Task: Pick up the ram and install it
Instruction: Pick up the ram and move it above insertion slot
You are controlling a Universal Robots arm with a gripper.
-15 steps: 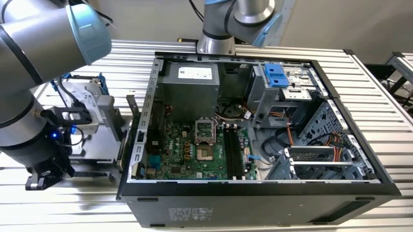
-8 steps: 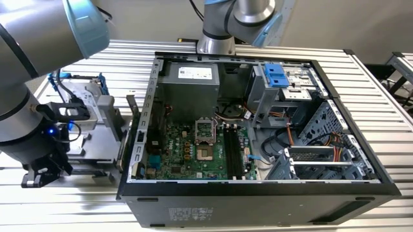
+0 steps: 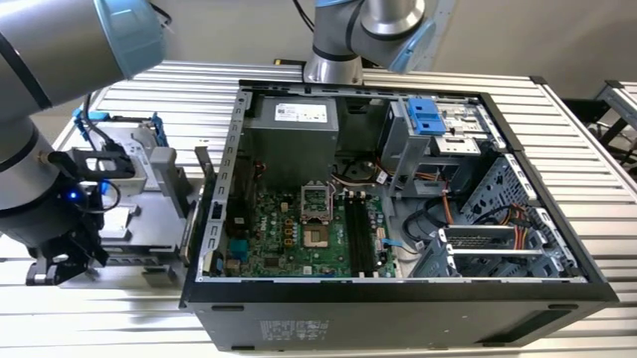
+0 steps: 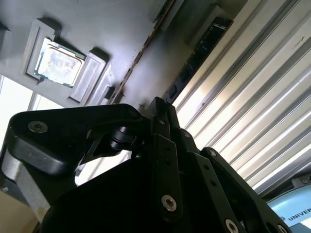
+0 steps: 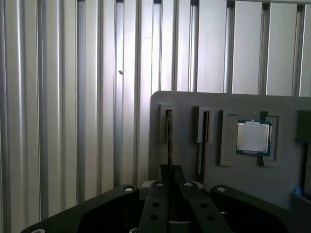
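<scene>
In both wrist views the ram [image 5: 169, 136] stands on edge in a slot of a grey holder plate [image 5: 218, 104], and in the first I see it as a thin line. My gripper [image 5: 170, 171] sits over the ram's near end, with the fingers drawn close together on either side of the thin board. In the second wrist view the ram [image 4: 146, 46] runs away from the gripper [image 4: 158, 109]. In the exterior view the gripper [image 3: 60, 265] hangs low at the view's left, beside the holder [image 3: 149, 216]. The long black motherboard slots [image 3: 360, 239] lie inside the open computer case [image 3: 398, 298].
A second dark stick [image 5: 201, 145] stands in the neighbouring holder slot, with a processor chip [image 5: 252, 137] beside it. A frame with blue handles [image 3: 92, 119] rests at the holder's far end. The case wall [image 3: 214, 209] rises between the holder and the motherboard. A ribbed metal table [image 3: 577, 149] lies underneath.
</scene>
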